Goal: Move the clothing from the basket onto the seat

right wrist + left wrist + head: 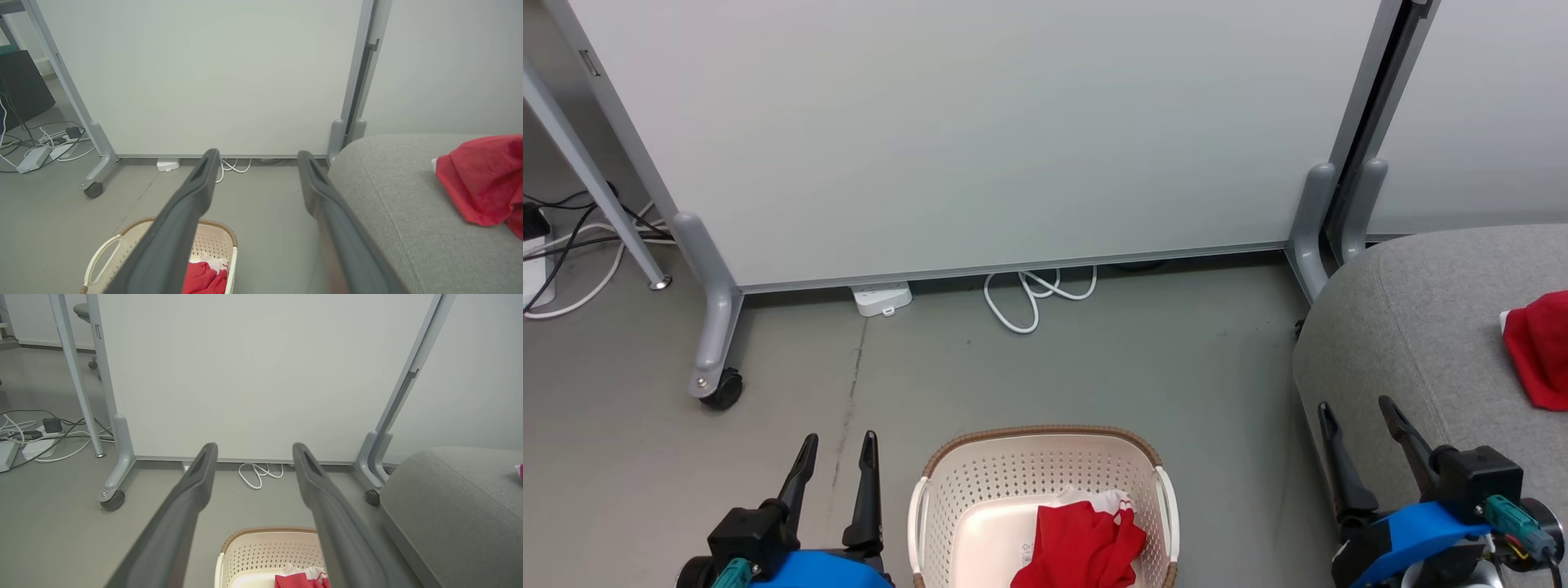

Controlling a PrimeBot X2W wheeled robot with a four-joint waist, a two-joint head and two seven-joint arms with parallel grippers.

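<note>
A cream basket (980, 478) with a brown rim stands on the floor at the bottom centre, and red clothing with white trim (1082, 543) lies in its right half. Another red garment (1539, 351) rests on the grey seat (1421, 327) at the right. My left gripper (840, 445) is open, left of the basket, with nothing between its fingers. My right gripper (1356, 412) is open too, beside the seat's front corner. The left wrist view has the basket (265, 551) low between its fingers (192, 486). In the right wrist view I see the basket (212, 241), the seat (408, 196) and the red garment (482, 183).
A wheeled white partition (980, 131) closes off the back, with a caster (721, 389) at its left foot. A white cable loop (1033, 294) and a power strip (880, 298) lie under it. More cables (572, 245) trail at the far left.
</note>
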